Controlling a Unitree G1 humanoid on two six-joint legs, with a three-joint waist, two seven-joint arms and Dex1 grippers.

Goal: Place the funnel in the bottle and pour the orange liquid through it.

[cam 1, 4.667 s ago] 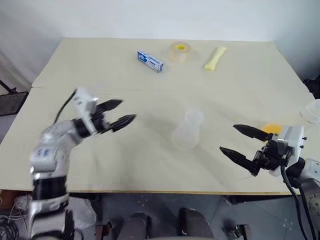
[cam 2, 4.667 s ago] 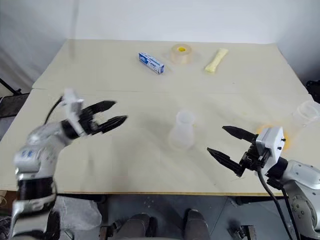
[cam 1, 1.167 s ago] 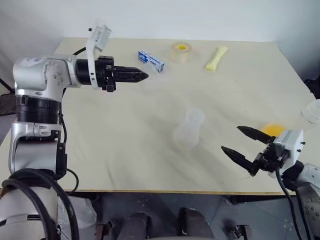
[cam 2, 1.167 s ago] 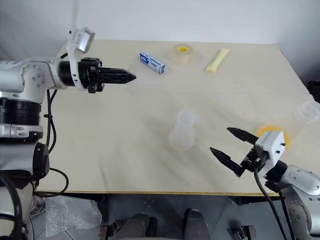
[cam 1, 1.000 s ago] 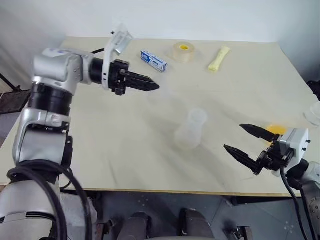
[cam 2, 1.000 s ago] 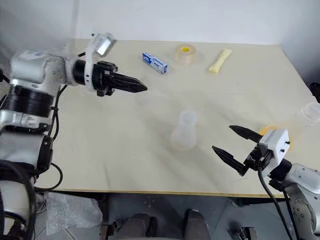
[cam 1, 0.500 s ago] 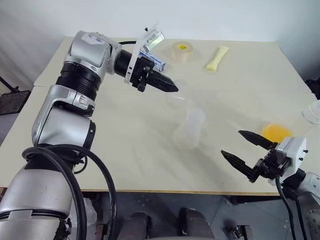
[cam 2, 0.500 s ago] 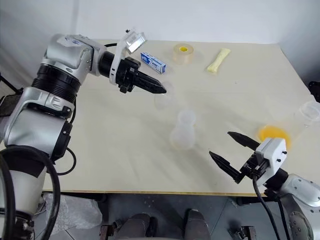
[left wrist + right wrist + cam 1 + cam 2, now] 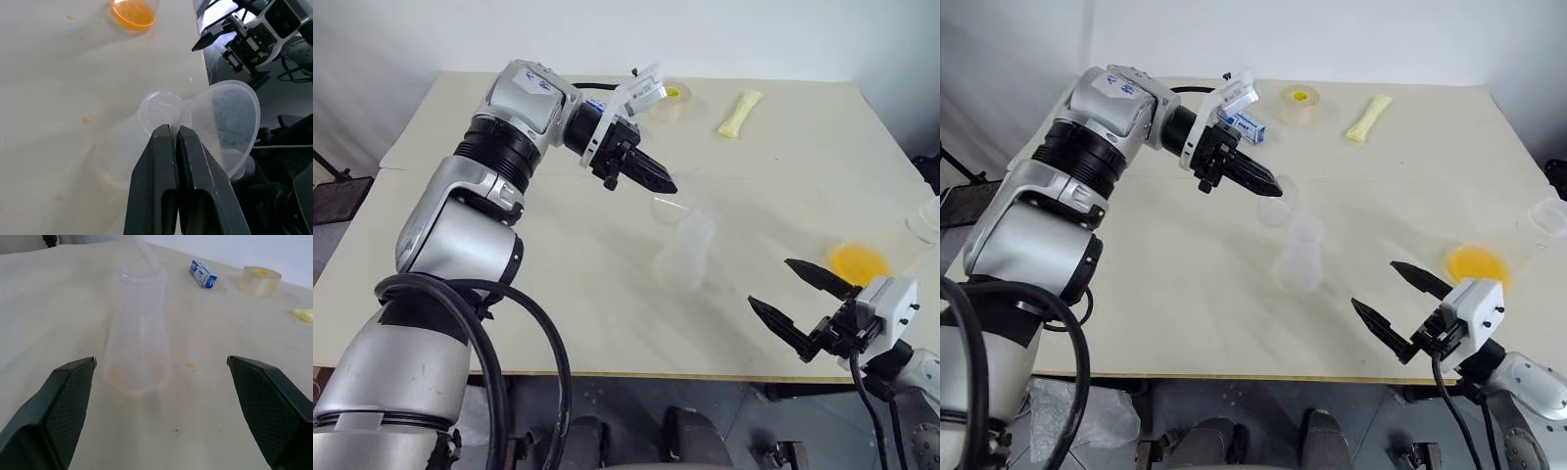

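My left gripper [image 9: 661,183] is shut on the rim of the small clear funnel [image 9: 230,122]. It holds the funnel in the air just beside and above the mouth of the frosted bottle [image 9: 687,253], and the funnel's wide end faces sideways. The bottle stands upright in the middle of the table. The orange liquid [image 9: 1476,262] is in the bottom of a clear cup near the table's right edge. My right gripper [image 9: 1373,284] hovers open and empty near the front right, pointing at the bottle [image 9: 139,328] a hand's length away.
At the back of the table [image 9: 1136,294] lie a blue box [image 9: 1242,123], a tape roll [image 9: 1299,101] and a pale yellow packet [image 9: 1364,116]. The clear wide-rimmed cup of orange liquid stands at the right edge. Small orange drops [image 9: 191,365] dot the table near the bottle.
My left arm has picked up the funnel and brought it to just beside the bottle's mouth. The right gripper has stayed open in about the same place.
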